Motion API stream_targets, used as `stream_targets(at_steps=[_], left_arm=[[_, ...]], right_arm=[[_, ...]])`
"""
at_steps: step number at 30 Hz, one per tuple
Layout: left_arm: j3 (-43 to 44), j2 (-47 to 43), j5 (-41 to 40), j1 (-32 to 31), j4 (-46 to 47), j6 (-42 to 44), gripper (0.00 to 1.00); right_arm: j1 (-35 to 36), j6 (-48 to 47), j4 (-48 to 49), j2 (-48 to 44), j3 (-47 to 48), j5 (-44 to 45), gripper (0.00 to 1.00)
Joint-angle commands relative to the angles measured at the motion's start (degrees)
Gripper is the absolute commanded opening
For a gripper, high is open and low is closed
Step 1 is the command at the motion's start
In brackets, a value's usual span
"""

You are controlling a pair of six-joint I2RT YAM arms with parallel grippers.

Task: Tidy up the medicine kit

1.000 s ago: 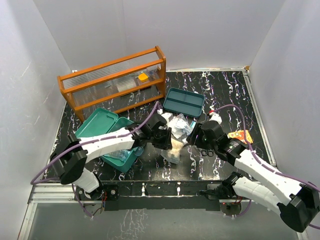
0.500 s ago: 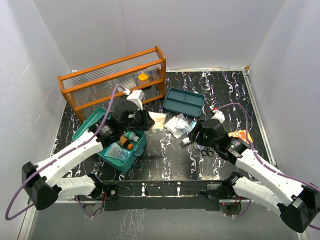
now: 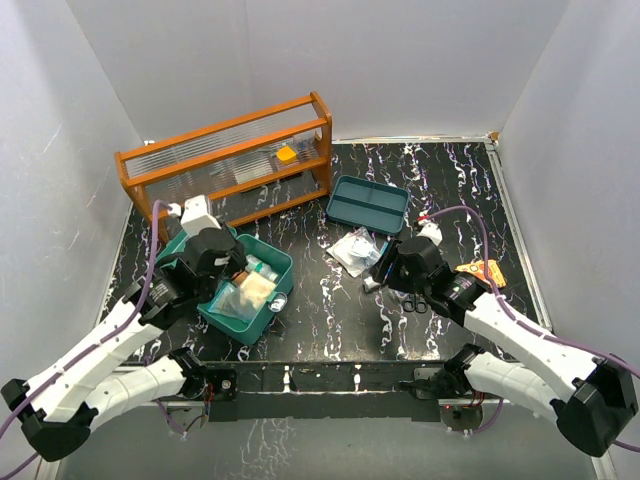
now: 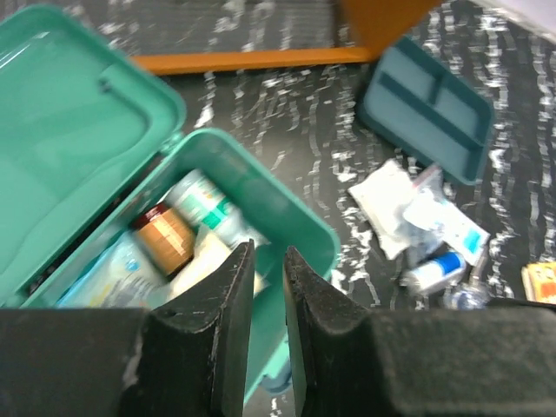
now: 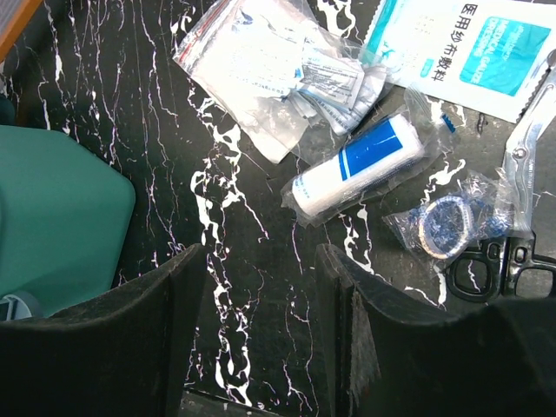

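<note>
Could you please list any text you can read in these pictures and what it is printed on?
"医用纱布敷料": on the white-and-teal packet.
Smaller English line beneath it: too blurred to read.
Labels on the bottles in the medicine kit: blurred, unreadable.

Black marble-look tabletop (image 3: 330, 300), white veining throughout. Teal-green plastic rectangular box (image 3: 283, 268) at 9 o'clock; darker teal shallow plastic tray (image 3: 350, 205) at 12. Orange-brown wooden rack (image 3: 222, 128), clear ribbed panels, at 11. White cylindrical roll (image 5: 358, 165), blue band. Amber-brown bottle (image 4: 162, 239) in box.
</note>
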Motion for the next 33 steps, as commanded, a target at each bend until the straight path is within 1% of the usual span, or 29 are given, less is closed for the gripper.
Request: stream_targets(at_steps=[1,3,4,5,6,7,12,14,15,19,21,24,28,33], left_arm=[[-4.13,-3.28,-6.77,0.21,-10.08,-9.15,0.19],[-4.55,-3.91,-3.93,0.23,-8.87,-6.79,0.26],[-4.31,-3.34,-2.35,0.21,-8.34,-5.33,0.32],[-3.96,-2.30,-0.71,0.20,-8.28,-4.46,0.40],[-3.43,-0.71,0.64,0.21,-8.87,-3.87,0.46],[-2.97,1.39,1.82,0.23,-9.75,-3.39,0.50],[-1.95,10.81,6.86,1.29,-12.61,1.87,0.60],[-1.66,11.88,8.39,3.40,-12.86,3.99,0.60],[-1.77,11.85,10.16,4.93,-11.38,5.78,0.60],[-2.49,12.01,21.65,11.29,-5.99,10.68,0.57],[-2.61,13.50,26.33,13.22,-4.40,12.35,0.59],[-2.74,16.72,31.15,15.95,-3.81,14.77,0.60],[-2.51,19.92,35.34,19.86,-4.79,17.14,0.55],[-3.40,21.51,44.29,24.28,-4.61,18.96,0.46]], right_arm=[[-0.27,0.29,4.61,0.93,-0.25,-0.14,0.50],[-0.21,0.24,5.25,1.60,-0.40,-0.64,0.50],[-0.23,0.08,5.66,1.89,-0.41,-1.00,0.50],[-0.27,-0.01,5.95,2.30,-0.40,-1.30,0.50],[-0.23,-0.10,6.32,2.82,-0.34,-1.65,0.50],[-0.23,-0.27,6.77,3.38,-0.36,-1.95,0.50],[-0.22,-0.99,7.75,5.77,0.40,-3.44,0.50],[-0.20,-1.30,7.80,6.08,0.63,-3.47,0.50],[-0.23,-1.37,7.84,6.02,0.48,-3.34,0.50],[-0.26,-1.77,8.10,5.86,0.31,-3.15,0.50],[-0.24,-1.87,8.17,5.93,0.34,-3.09,0.50],[-0.19,-1.87,8.19,6.02,0.22,-3.16,0.50],[-0.23,-2.37,8.11,6.09,0.45,-3.05,0.50],[-0.26,-2.45,8.23,6.53,0.59,-3.02,0.50]])
